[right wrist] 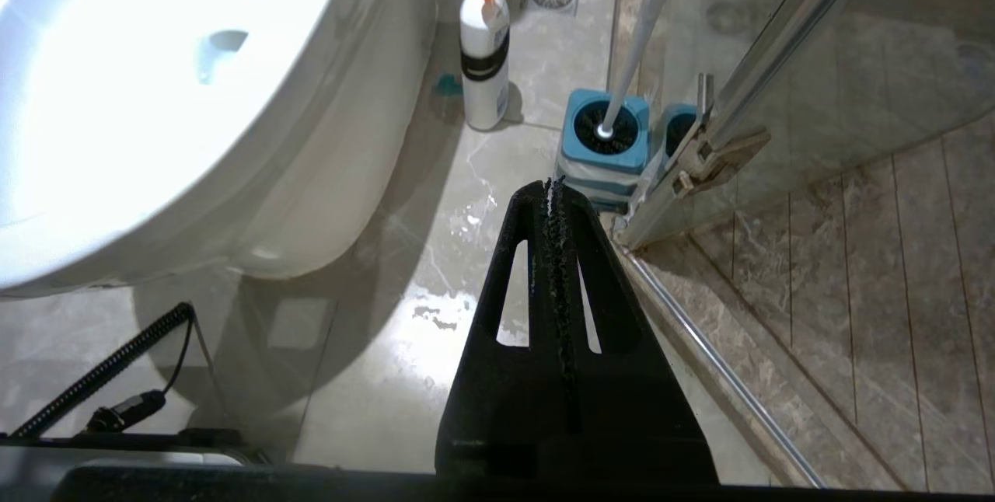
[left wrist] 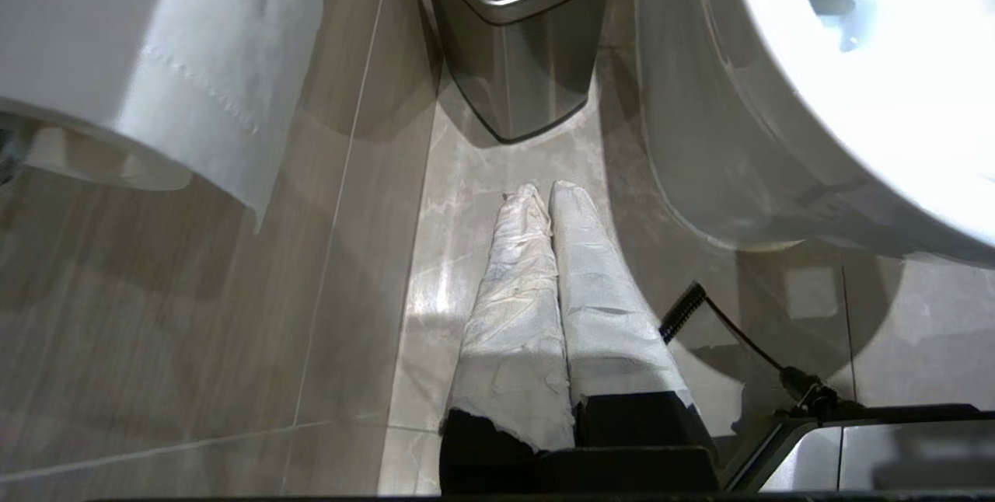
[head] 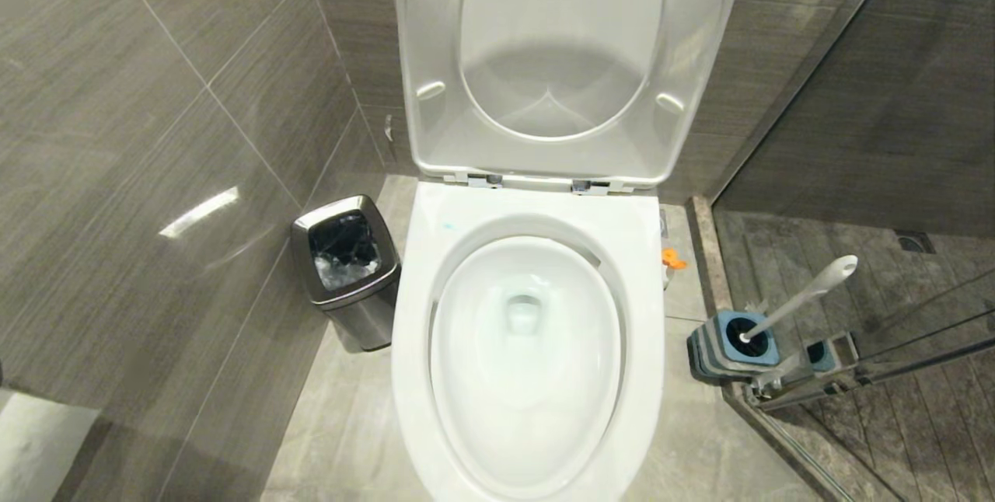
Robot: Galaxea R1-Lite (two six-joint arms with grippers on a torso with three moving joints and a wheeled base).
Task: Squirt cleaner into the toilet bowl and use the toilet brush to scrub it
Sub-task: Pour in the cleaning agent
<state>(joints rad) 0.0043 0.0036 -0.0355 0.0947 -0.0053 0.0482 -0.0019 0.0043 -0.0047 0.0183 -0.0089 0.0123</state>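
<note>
The toilet brush [head: 804, 294] is seen standing in its squat blue-and-grey holder [head: 731, 346] on the floor to the right of the toilet bowl [head: 528, 440], near the glass shower door [head: 894, 98]. Its long slim white handle is tilted, the long axis running from the holder up and away to the right, with the rounded end pointing toward the far right. The bristle head is sunk in the holder and is hidden.

The bowl is a glossy white ceramic oval whose long axis runs from near to far. Its seat and lid [head: 560, 59] are raised upright against the far wall. A faint turquoise tint is noticed in the water at the drain, and a small teal spot [head: 447, 226] is seen on the far left of the flat rim.

The right tool [right wrist: 553, 189], black with slotted fingers, is held above the floor with its fingers pressed together on nothing; the holder and brush lie just beyond its tips, apart from it. A white bottle [right wrist: 483, 59] with an orange cap is stood farther on, between bowl and holder.

The left tool [left wrist: 544, 195], wrapped in white crinkled covering, is likewise closed and empty, held over the floor at the bowl's left. Beyond it a square brushed-steel bin [head: 346, 269] with a dark liner is stood, and a roll of toilet paper [left wrist: 194, 74] is hung on the left wall.
</note>
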